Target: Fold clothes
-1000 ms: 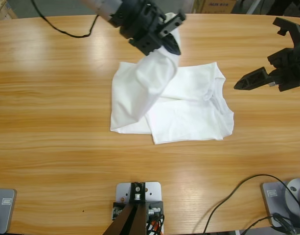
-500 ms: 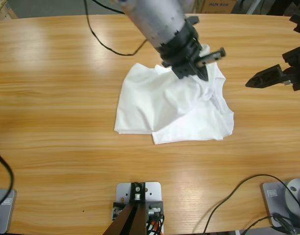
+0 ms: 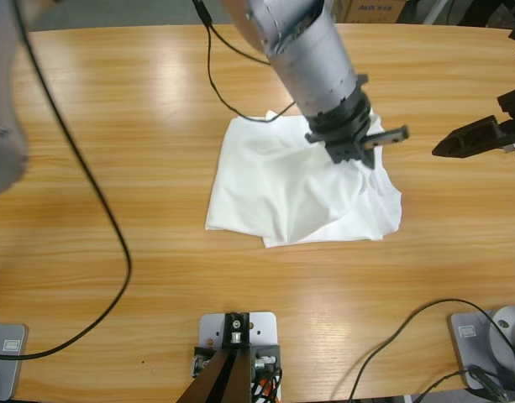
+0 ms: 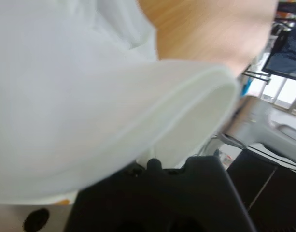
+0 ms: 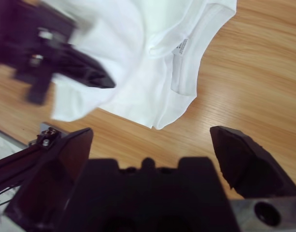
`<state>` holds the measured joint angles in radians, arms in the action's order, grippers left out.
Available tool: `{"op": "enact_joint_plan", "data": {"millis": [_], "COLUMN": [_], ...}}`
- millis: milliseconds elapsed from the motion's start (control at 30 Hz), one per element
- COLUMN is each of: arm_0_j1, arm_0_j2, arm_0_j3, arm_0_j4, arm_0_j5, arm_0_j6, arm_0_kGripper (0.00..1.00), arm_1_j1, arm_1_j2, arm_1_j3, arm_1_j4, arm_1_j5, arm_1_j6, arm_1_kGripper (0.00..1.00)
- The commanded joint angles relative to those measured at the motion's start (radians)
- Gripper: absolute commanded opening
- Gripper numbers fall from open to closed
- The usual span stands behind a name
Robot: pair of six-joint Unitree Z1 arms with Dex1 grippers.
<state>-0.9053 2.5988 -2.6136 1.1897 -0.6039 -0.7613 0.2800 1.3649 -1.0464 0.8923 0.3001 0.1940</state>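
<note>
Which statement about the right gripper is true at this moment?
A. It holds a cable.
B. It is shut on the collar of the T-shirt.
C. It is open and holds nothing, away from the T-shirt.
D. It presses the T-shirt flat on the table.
C: the right gripper hangs over bare wood beside the T-shirt, and the right wrist view shows its jaws spread wide with nothing between them, while the left gripper holds the cloth.

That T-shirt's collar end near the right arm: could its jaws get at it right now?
Probably yes. The right gripper hangs open beside the T-shirt, with bare table between. The left gripper, clamped on cloth there, may crowd it.
</note>
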Motion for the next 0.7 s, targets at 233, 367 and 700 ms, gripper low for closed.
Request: {"op": "enact_joint_plan", "data": {"millis": [233,367,700], "arm_0_j1": [0.043,0.043,0.043], "arm_0_j2": [0.222,0.226,0.158], "arm_0_j3": [-0.400,-0.481,-0.582], "arm_0_j4": [0.085,0.085,0.079], "arm_0_j5": [-0.045,-0.057,-0.055], "arm_0_j6": [-0.050,-0.016,0.084], "arm_0_kGripper": [0.000,0.956,0.996], "arm_1_j1": [-0.010,-0.009,-0.008], "arm_1_j2": [-0.010,0.007,-0.008], "arm_1_j3": [-0.007,-0.011,-0.014], "arm_1_j4": [0.014,0.006,0.007], "arm_1_j5": [0.029,0.033,0.037], "arm_1_j6": [-0.029,-0.038,-0.039], "arm_1_kGripper": [1.000,1.000,1.000]}}
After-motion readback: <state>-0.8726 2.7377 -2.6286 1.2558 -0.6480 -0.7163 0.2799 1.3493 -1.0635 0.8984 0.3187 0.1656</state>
